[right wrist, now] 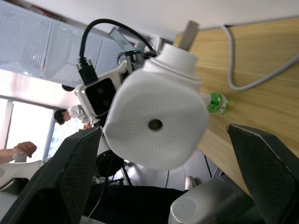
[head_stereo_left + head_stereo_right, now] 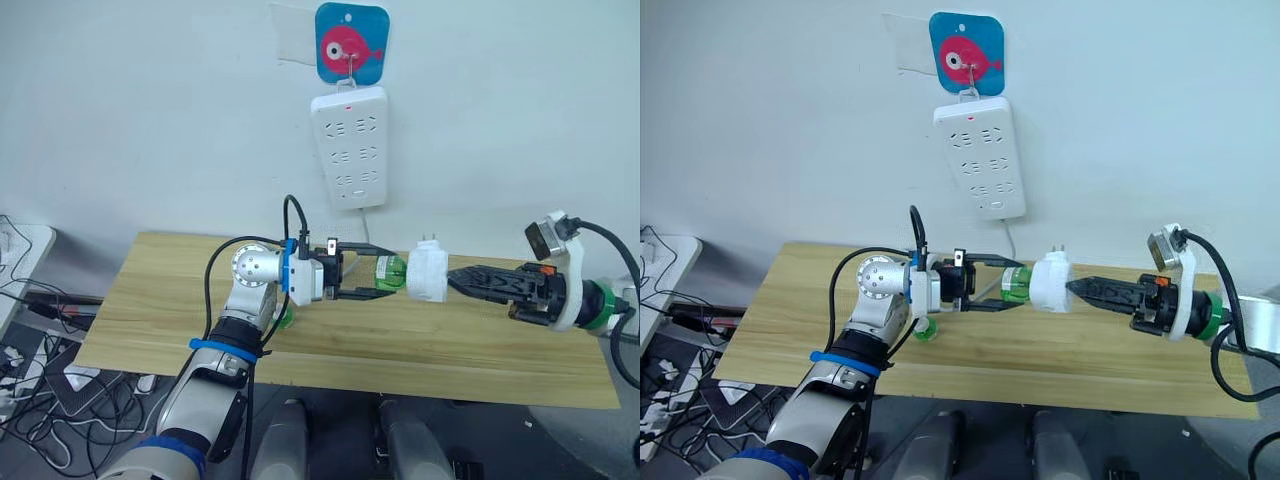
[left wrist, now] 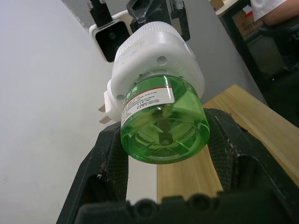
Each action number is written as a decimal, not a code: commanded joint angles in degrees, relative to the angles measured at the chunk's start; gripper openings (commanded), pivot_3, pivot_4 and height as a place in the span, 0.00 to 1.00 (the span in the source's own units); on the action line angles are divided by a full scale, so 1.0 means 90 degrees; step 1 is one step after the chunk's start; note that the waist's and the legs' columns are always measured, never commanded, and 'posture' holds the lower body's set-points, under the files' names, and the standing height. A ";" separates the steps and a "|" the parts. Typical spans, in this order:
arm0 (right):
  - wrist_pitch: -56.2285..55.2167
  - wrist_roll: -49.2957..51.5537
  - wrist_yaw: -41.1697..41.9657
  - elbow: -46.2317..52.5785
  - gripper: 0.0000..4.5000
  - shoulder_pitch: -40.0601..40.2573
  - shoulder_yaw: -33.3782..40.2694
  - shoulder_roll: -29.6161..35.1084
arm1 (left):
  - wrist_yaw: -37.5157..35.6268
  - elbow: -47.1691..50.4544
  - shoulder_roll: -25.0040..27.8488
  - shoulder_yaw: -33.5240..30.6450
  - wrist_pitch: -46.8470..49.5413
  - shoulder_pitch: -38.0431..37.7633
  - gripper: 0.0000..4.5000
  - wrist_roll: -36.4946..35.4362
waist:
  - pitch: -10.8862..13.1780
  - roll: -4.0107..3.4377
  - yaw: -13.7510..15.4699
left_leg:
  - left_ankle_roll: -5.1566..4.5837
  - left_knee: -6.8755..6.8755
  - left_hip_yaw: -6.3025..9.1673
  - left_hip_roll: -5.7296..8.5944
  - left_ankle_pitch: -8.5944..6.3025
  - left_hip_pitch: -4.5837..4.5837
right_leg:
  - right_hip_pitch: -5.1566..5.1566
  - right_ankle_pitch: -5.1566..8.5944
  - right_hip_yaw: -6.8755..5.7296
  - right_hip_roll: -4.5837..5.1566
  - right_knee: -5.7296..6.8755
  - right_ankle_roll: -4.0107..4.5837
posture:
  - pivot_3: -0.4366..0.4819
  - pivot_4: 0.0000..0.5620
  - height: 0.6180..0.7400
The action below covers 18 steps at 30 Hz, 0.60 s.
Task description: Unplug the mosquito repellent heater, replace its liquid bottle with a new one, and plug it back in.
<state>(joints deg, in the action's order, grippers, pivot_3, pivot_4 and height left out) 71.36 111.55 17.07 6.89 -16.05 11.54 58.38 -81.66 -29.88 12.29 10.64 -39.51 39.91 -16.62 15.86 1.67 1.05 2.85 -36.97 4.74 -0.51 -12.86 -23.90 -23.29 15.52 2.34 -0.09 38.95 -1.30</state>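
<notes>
Small white rounded plastic heater (image 2: 428, 274) already unplugged — held off wall strip between the two grippers. Green translucent liquid bottle (image 3: 162, 122) still screwed in, clamped between left gripper (image 2: 383, 278) jaws. Right gripper (image 2: 462, 280) jaws spread wide behind heater, nothing gripped. Swap, replugging remain.

Table (image 2: 480, 345): light wooden top, standing against a white wall.
On it: a small green bottle (image 2: 925, 331) near the left arm, standing upright.

One heater (image 2: 428, 274), two green bottles — one (image 2: 390, 271) at frame centre, another (image 2: 924, 330) lower left of it — one power strip (image 2: 349, 146), one table (image 2: 420, 340), one fish hook plate (image 2: 351, 43).
</notes>
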 commanded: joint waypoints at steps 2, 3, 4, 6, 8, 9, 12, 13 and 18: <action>0.0184 0.0161 0.0045 -0.0002 1.00 -0.0122 0.0028 0.0044 | 0.0154 0.0215 -0.0051 0.0125 -0.0263 0.0008 0.49 0.0093 | 0.0000 0.0000 0.0026 | 0.0000 0.0001 -0.0001 0.0002 0.0000 -0.0001 | 0.0000 -0.0001 0.0001 0.0002 -0.0001 0.0000 | 0.61 0.46 1.00; 0.0170 0.0161 0.0001 0.0016 1.00 -0.0155 -0.0002 0.0002 | 0.0217 0.0191 -0.0063 0.0134 -0.0302 0.0021 0.49 0.0152 | 0.0000 0.0000 0.0028 | 0.0000 0.0001 0.0000 0.0002 0.0000 -0.0001 | 0.0000 -0.0001 0.0000 0.0002 -0.0001 0.0000 | 0.61 0.46 1.00; 0.0159 0.0161 -0.0039 0.0032 1.00 -0.0183 -0.0039 -0.0034 | 0.0289 0.0160 -0.0070 0.0144 -0.0367 0.0045 0.49 0.0238 | 0.0000 0.0000 0.0028 | 0.0000 0.0002 0.0000 0.0001 0.0000 0.0000 | 0.0000 -0.0001 0.0001 0.0002 -0.0001 0.0000 | 0.60 0.45 1.00; 0.0139 0.0161 -0.0117 0.0055 1.00 -0.0208 -0.0096 -0.0086 | 0.0391 0.0133 -0.0084 0.0164 -0.0517 0.0085 0.49 0.0346 | 0.0000 0.0000 0.0028 | 0.0000 0.0001 0.0000 0.0000 0.0000 0.0001 | 0.0000 -0.0001 0.0001 0.0002 0.0001 0.0000 | 0.60 0.45 1.00; 0.0155 0.0161 -0.0130 0.0036 1.00 -0.0227 -0.0134 -0.0133 | 0.0441 0.0132 -0.0079 0.0215 -0.0681 0.0113 0.49 0.0413 | 0.0000 0.0000 0.0031 | 0.0000 0.0000 0.0000 0.0001 0.0000 0.0001 | 0.0000 -0.0001 0.0000 0.0002 0.0002 0.0000 | 0.60 0.45 1.00; 0.0149 0.0161 -0.0150 0.0032 1.00 -0.0233 -0.0136 -0.0174 | 0.0467 0.0144 -0.0079 0.0239 -0.0755 0.0115 0.49 0.0425 | 0.0000 0.0000 0.0031 | 0.0000 0.0000 0.0000 0.0001 0.0000 0.0000 | 0.0000 -0.0001 0.0001 0.0002 0.0002 0.0000 | 0.61 0.44 1.00; 0.0153 0.0161 -0.0196 -0.0035 1.00 -0.0307 -0.0133 -0.0300 | 0.0592 0.0122 -0.0061 0.0309 -0.0959 0.0147 0.49 0.0523 | 0.0000 0.0000 0.0030 | 0.0000 0.0000 -0.0001 0.0000 0.0000 0.0001 | 0.0000 -0.0001 0.0001 0.0002 0.0001 0.0000 | 0.61 0.44 1.00; 0.0167 0.0161 -0.0206 -0.0048 1.00 -0.0323 -0.0131 -0.0315 | 0.0653 0.0091 -0.0053 0.0322 -0.1003 0.0169 0.49 0.0563 | 0.0000 0.0000 0.0031 | 0.0000 0.0000 0.0000 0.0000 0.0000 0.0001 | 0.0000 -0.0001 0.0001 0.0002 0.0002 0.0000 | 0.61 0.44 1.00; 0.0241 0.0161 -0.0259 -0.0137 0.96 -0.0357 -0.0140 -0.0299 | 0.0910 -0.0049 -0.0029 0.0345 -0.1061 0.0266 0.49 0.0698 | 0.0000 0.0000 0.0032 | 0.0000 0.0000 0.0000 0.0001 0.0000 -0.0001 | 0.0000 -0.0001 0.0001 0.0002 0.0001 0.0000 | 0.61 0.45 1.00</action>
<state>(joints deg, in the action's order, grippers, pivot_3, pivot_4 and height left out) 73.14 111.55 14.67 5.60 -18.67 9.48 55.33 -74.76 -30.59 12.19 13.30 -48.04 41.42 -10.37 15.86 1.67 1.34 2.85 -36.96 4.73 -0.50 -12.86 -23.90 -23.30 15.51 2.35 -0.07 38.96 -1.30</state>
